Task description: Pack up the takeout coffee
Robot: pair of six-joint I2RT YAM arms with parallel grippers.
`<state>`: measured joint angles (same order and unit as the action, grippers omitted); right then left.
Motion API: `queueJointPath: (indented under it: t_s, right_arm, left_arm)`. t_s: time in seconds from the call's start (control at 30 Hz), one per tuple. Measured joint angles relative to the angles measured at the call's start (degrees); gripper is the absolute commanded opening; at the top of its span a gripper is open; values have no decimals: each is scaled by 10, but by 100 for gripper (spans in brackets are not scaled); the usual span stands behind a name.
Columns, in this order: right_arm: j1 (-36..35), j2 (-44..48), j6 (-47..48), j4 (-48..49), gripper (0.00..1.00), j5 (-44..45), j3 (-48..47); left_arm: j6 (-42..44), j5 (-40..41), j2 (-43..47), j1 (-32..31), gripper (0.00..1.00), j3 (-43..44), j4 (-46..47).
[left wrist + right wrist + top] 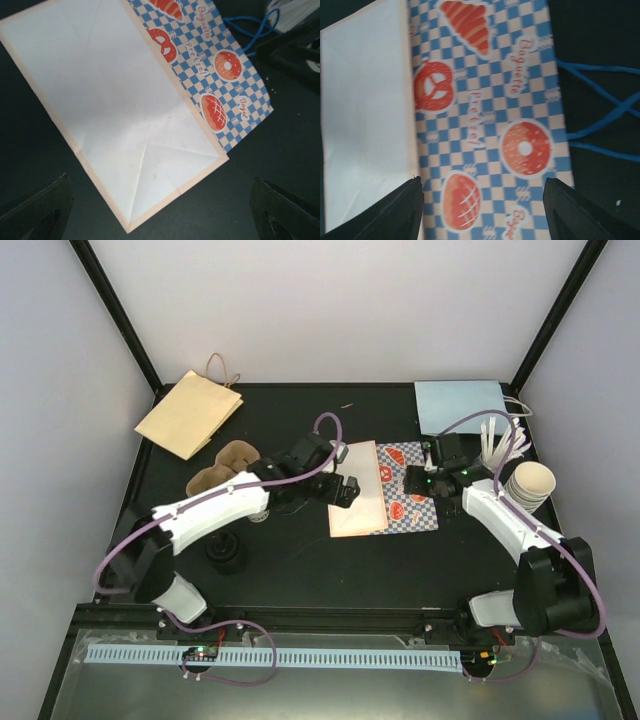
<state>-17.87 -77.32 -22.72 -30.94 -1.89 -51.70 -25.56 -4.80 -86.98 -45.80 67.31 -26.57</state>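
- While the checkered paper bag (400,515) is laid flat at the middle of the black worktop (300,570), a plain pale panel is seen folded over its left half, and its blue cord handles (600,105) are spread at the right.
- The left tool (345,490) is held over the pale panel, released, its fingers (45,210) spread wide with nothing between them.
- The right tool (420,482) is poised over the printed half with jaws parted and nothing grasped; contact with the paper cannot be told.
- Stacked paper cups (528,483) are seen by the right arm.
- A cardboard cup carrier (222,470) is set at the left, near a brown paper bag (190,412).
- A light blue bag (462,405) is laid at the far right.
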Motion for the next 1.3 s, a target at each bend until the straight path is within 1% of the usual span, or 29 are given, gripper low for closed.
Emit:
queueJointPath:
  t_s: [0.13,0.27,0.4,0.57,0.63,0.77,0.87,1.03,1.3]
  right_arm:
    - [54,-10,3,24,66,-26,19]
    - [74,-17,5,32,66,-32,21]
    - [74,-17,-2,39,66,-18,21]
    - [75,-16,-22,40,67,30,21]
    - [76,-6,-29,45,69,47,27]
    - [77,26,-36,51,69,64,36]
    - [89,30,-45,58,68,65,36]
    - [109,3,-60,53,65,78,35]
    - [109,-52,-82,48,60,89,14]
  left_arm:
    - [-2,7,-65,-12,99,47,-13]
    - [-5,4,-85,-18,99,57,-10]
    - [-11,-2,-85,-19,99,57,-2]
    - [-13,0,-85,-19,99,51,5]
    - [-13,3,-84,-19,99,40,9]
    - [-9,7,-67,-19,99,7,17]
    - [0,6,-47,-19,99,-16,33]
    - [9,3,-26,-19,99,-37,58]
    - [20,3,-18,-18,99,-42,70]
